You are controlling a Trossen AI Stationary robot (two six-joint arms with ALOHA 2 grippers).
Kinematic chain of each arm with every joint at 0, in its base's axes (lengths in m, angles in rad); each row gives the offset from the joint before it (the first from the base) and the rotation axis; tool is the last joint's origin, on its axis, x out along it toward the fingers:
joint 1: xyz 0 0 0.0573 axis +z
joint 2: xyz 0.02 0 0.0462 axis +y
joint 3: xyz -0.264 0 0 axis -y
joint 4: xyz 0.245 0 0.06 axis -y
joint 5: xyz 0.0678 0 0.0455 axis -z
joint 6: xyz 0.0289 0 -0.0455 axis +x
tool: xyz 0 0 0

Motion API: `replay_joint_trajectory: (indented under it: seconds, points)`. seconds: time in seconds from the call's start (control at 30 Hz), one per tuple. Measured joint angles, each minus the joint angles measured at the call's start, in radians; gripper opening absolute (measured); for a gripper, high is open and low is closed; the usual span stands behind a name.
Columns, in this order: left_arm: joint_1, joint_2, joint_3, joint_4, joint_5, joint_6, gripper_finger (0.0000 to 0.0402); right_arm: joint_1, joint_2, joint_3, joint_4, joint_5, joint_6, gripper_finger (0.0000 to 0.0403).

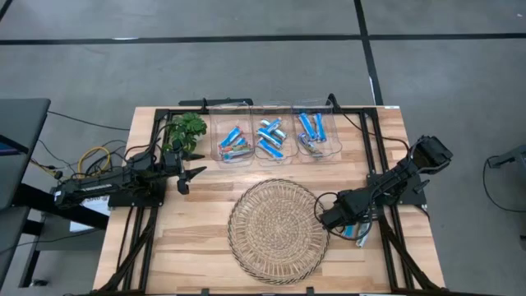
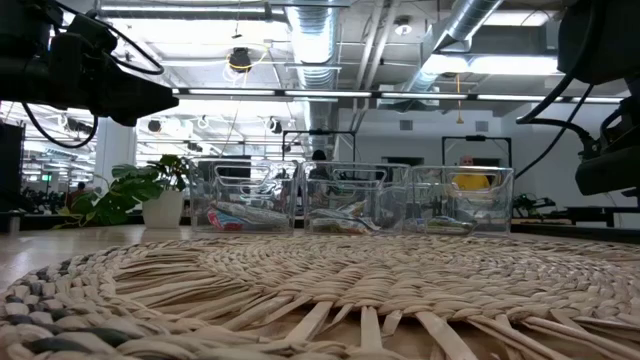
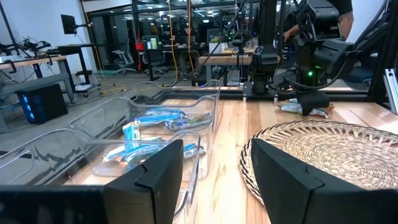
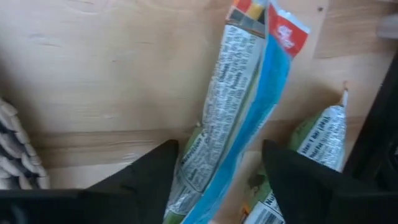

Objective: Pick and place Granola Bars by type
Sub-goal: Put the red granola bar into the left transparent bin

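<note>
The near middle of the wooden table (image 1: pixel 197 238) is taken up by a round woven mat (image 1: pixel 278 230). Just beside its right edge, the right gripper (image 4: pixel 219 163) is held low over two granola bars (image 4: pixel 239 118) lying on the bare wood; its fingers are spread apart on either side of the blue-striped bar, with a green-wrapped bar (image 4: pixel 320 140) just beside it. Nothing is seen to be clamped. At the left side of the table the left gripper (image 1: pixel 191 175) is kept above the wood, its fingers apart and empty. Farther back, three clear bins (image 1: pixel 274 136) are set in a row, each holding more wrapped bars, mostly blue. A small potted plant (image 1: pixel 184 130) is placed just left of the bins.
</note>
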Motion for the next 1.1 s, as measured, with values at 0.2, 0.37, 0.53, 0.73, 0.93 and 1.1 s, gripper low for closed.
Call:
replay_joint_trajectory:
  seconds: [0.2, 0.37, 0.53, 0.73, 0.93, 1.1]
  points:
    - [0.0, 0.0, 0.0, 0.0, 0.0, 0.0, 0.0183, 0.0, 0.001, -0.001, 0.043, 0.027, -0.007, 0.0145]
    - [0.0, 0.0, 0.0, 0.0, 0.0, 0.0, 0.0183, 0.0, -0.009, -0.003, 0.07, 0.047, -0.073, 0.0081]
    - [0.0, 0.0, 0.0, 0.0, 0.0, 0.0, 0.0183, 0.0, -0.066, -0.008, 0.131, 0.057, -0.214, 0.0056]
    - [0.0, 0.0, 0.0, 0.0, 0.0, 0.0, 0.0183, 0.0, -0.203, -0.006, 0.265, 0.058, -0.433, 0.0054]
    - [0.0, 0.0, 0.0, 0.0, 0.0, 0.0, 0.0183, -0.037, -0.308, -0.006, 0.548, 0.075, -0.705, 0.0054]
    - [0.0, 0.0, 0.0, 0.0, 0.0, 0.0, 0.0183, -0.093, -0.333, -0.004, 0.853, 0.073, -0.93, 0.0054]
